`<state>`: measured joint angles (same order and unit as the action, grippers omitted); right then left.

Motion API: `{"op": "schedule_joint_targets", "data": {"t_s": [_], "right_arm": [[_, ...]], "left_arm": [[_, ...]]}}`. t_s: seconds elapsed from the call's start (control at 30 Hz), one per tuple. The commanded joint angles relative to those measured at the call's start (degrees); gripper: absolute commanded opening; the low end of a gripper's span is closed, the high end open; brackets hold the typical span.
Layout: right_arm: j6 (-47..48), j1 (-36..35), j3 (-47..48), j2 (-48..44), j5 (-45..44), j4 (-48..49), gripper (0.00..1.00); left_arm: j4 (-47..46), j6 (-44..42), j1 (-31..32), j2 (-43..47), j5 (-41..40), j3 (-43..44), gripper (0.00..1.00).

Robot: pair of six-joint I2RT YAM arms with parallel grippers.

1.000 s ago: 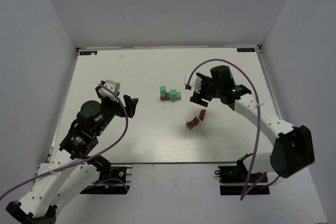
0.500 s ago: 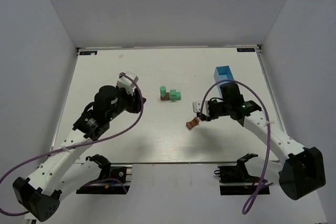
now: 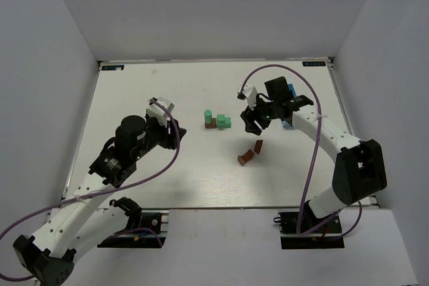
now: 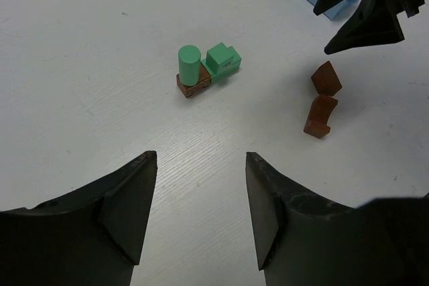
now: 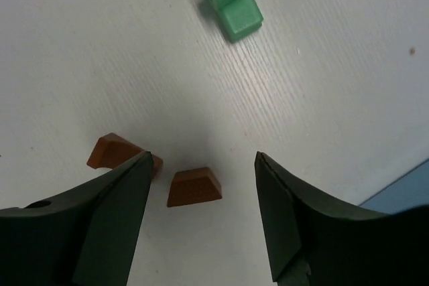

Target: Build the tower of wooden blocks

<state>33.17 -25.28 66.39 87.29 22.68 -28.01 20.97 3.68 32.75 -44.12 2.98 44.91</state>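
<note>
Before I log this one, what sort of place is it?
Probably a lab test cell, not a home or workshop: plain white walls box in a white table, a left arm and right arm are bolted at its near edge, and only small blocks and a blue box lie on it.

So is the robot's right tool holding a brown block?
No, the right tool is open with nothing in it, and the two brown blocks lie on the table below it.

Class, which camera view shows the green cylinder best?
The left wrist view: the green cylinder stands upright on a brown block, its side visible. The top external view shows it tiny, from above; the right wrist view misses it.
</note>
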Motion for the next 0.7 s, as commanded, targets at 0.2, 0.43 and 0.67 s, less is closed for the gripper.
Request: {"op": "schedule_joint_targets", "data": {"t_s": [0.2, 0.43, 0.67], "right_arm": [[5.86, 0.23, -8.46, -8.78, -8.27, 1.73, 0.53], [60.06, 2.07, -22.76, -25.39, 2.81, 3.39, 0.39], [76.69, 3.04, -9.45, -13.83, 9.31, -15.22, 0.50]], "left_arm": [[-0.41, -0.43, 0.12, 1.23, 0.36, -0.17, 0.66], [0.12, -0.43, 0.12, 0.17, 0.36, -0.17, 0.66], [0.65, -0.96, 0.12, -0.35, -0.70, -0.17, 0.66]]}}
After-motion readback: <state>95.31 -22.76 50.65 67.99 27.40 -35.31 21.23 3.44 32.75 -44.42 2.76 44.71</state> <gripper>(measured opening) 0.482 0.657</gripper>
